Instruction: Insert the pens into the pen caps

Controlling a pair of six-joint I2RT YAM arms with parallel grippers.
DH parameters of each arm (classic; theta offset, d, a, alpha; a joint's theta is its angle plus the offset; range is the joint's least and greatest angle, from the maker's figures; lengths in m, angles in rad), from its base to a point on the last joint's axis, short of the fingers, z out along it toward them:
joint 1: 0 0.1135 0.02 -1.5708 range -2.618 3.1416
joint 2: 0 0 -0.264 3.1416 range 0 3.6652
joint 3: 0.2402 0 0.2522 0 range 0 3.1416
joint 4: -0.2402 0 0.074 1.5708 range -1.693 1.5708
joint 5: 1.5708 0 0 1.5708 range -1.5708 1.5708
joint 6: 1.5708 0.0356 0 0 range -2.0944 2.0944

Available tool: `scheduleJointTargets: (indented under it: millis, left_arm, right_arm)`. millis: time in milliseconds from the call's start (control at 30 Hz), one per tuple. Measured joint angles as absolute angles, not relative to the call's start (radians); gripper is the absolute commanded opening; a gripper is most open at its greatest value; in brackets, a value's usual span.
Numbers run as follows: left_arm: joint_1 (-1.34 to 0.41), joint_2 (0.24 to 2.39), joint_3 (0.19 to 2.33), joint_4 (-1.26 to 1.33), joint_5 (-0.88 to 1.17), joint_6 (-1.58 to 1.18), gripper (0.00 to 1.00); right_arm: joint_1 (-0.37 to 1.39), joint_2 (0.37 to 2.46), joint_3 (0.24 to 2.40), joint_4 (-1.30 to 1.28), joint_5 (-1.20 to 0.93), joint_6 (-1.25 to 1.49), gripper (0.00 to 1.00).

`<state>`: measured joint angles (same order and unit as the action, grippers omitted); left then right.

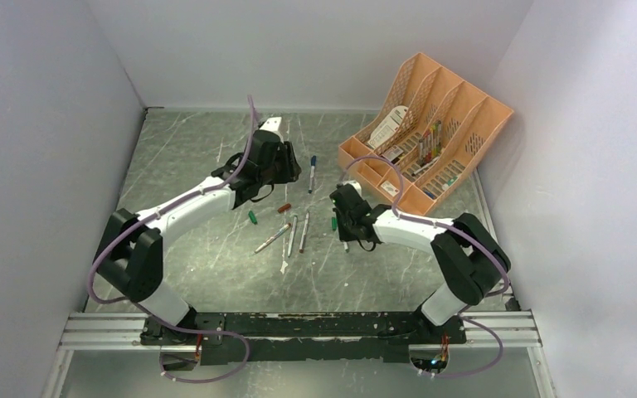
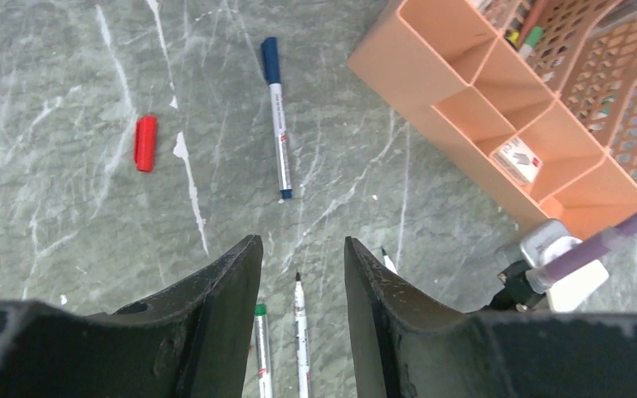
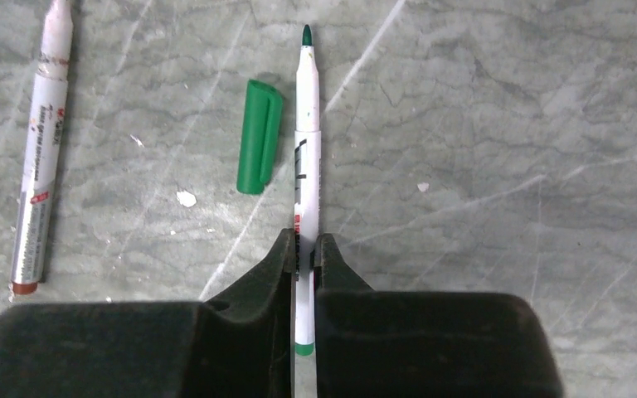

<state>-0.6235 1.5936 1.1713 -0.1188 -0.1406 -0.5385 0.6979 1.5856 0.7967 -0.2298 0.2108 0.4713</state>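
Note:
My right gripper (image 3: 305,240) is shut on a whitish pen (image 3: 307,108) with a green tip, lying low over the table; a loose green cap (image 3: 260,137) lies just left of it. In the top view this gripper (image 1: 337,203) sits by that green cap (image 1: 333,222). My left gripper (image 2: 299,240) is open and empty, above two uncapped pens (image 2: 301,332). A red cap (image 2: 143,143) and a blue-capped pen (image 2: 278,124) lie beyond it. Three pens (image 1: 292,235), a brownish cap (image 1: 284,208) and another green cap (image 1: 252,217) lie mid-table.
The orange organiser (image 1: 456,124) with bunched pens stands at the back right, close to the right arm; its front wall shows in the left wrist view (image 2: 431,91). Grey walls enclose the table on three sides. Another whitish pen (image 3: 41,157) lies left of the green cap.

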Motion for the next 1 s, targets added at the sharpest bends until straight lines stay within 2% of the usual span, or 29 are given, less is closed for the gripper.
scheduleJointTargets:
  millis: [67, 133, 333, 533, 633, 800, 1000]
  left_arm:
    - [-0.618, 1.58, 1.161, -0.104, -0.109, -0.538, 0.38]
    - [-0.612, 1.567, 1.144, -0.063, -0.059, -0.543, 0.35]
    - [-0.592, 1.47, 0.97, 0.198, 0.161, -0.604, 0.4]
    - [-0.592, 1.362, 0.719, 0.637, 0.322, -0.739, 0.55]
    - [-0.594, 1.34, 0.672, 0.819, 0.38, -0.796, 0.59]
    - [-0.611, 1.338, 0.673, 1.044, 0.459, -0.865, 0.58]
    - [-0.669, 1.341, 0.682, 1.093, 0.49, -0.864, 0.56]
  right_arm:
    - [0.701, 1.574, 0.799, -0.255, 0.215, 0.472, 0.0]
    - [0.703, 1.539, 0.799, -0.285, 0.217, 0.478, 0.0]
    - [0.704, 1.264, 0.78, -0.256, 0.204, 0.499, 0.0]
    - [0.704, 1.01, 0.707, -0.035, 0.131, 0.502, 0.0]
    - [0.704, 0.933, 0.653, 0.067, 0.067, 0.5, 0.0]
    - [0.704, 0.897, 0.647, 0.187, -0.038, 0.495, 0.0]
    - [0.704, 0.891, 0.651, 0.256, -0.115, 0.496, 0.0]
